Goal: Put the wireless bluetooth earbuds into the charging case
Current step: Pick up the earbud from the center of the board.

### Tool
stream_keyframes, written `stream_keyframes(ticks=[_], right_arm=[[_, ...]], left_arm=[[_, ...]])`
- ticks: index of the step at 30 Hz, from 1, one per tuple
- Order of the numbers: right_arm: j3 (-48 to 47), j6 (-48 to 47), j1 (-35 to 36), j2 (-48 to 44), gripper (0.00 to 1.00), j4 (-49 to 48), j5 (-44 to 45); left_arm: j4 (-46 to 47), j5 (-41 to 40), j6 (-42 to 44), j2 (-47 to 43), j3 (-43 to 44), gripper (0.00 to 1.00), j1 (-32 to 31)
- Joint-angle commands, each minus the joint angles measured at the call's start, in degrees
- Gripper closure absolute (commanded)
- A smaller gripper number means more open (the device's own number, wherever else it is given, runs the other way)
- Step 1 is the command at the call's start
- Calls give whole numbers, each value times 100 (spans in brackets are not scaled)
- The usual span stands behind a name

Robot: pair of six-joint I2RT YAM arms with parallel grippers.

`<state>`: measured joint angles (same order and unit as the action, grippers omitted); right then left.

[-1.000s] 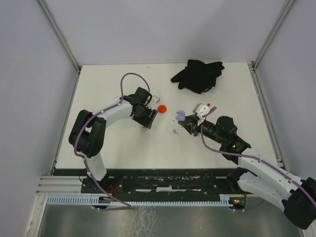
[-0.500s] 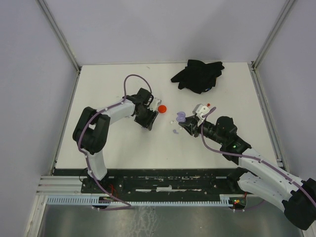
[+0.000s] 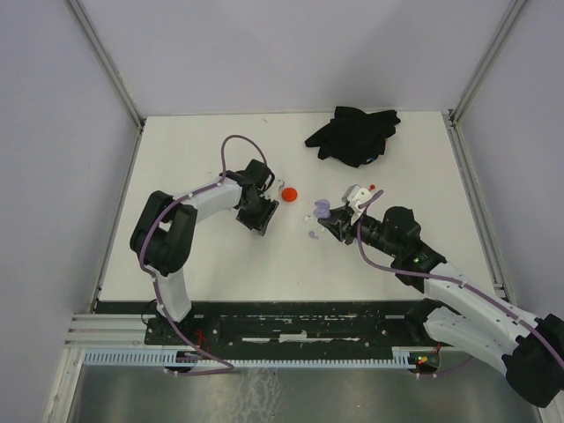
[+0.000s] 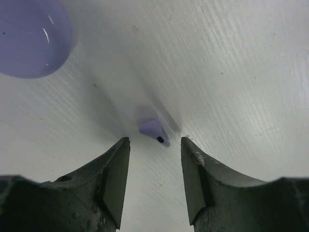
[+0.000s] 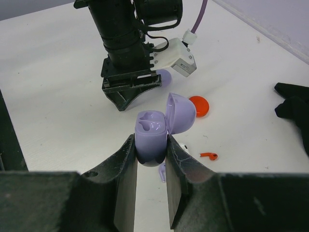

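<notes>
We log the white table point(image 3: 194, 256) first, with a black cloth point(image 3: 352, 134) at 1 o'clock, well apart from the work. In the top view the right gripper point(image 5: 150, 145) sits at 3 o'clock of centre, clenched on the lavender charging case point(image 5: 152, 128); the case is upright, its lid is flipped open toward 2 o'clock in the right wrist view, and both wells look empty; this arm and the case have not moved in the last second. The left gripper point(image 4: 155, 145) sits at 9 o'clock of centre; its wrist has turned a little and its jaws have drawn in from wider; they are still apart, with nothing between the pads. A red disc point(image 5: 199, 105) lies at 10 o'clock of the case in the top view; a lavender disc point(image 4: 29, 36) lies at 11 o'clock in the left wrist view.

A lavender earbud point(image 4: 153, 128) lies on the table at 12 o'clock just ahead of the left fingertips, untouched. A second lavender earbud point(image 5: 162, 171) lies at 6 o'clock just below the case, and a red earbud point(image 5: 208, 155) at 4 o'clock. We judge the narrowing as a pick closing in; no bud is seated yet, and the tiny bud may skid out.
</notes>
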<state>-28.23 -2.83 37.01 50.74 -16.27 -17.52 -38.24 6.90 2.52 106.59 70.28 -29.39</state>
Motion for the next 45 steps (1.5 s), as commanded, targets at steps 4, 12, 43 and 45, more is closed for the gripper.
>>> stream_keyframes(ticks=[4, 12, 43, 45], right_arm=[[-143, 77, 14, 49, 98, -385, -6], [-145, 46, 14, 79, 98, -388, 0], [-172, -68, 11, 95, 98, -563, -177], [-205, -105, 9, 137, 98, -661, -250]], left_arm=[[131, -335, -704, -96, 277, 49, -23], [234, -400, -1143, -16, 311, 53, -66], [496, -815, -1527, -341, 104, 81, -114], [513, -898, -1552, -564, 143, 85, -115]])
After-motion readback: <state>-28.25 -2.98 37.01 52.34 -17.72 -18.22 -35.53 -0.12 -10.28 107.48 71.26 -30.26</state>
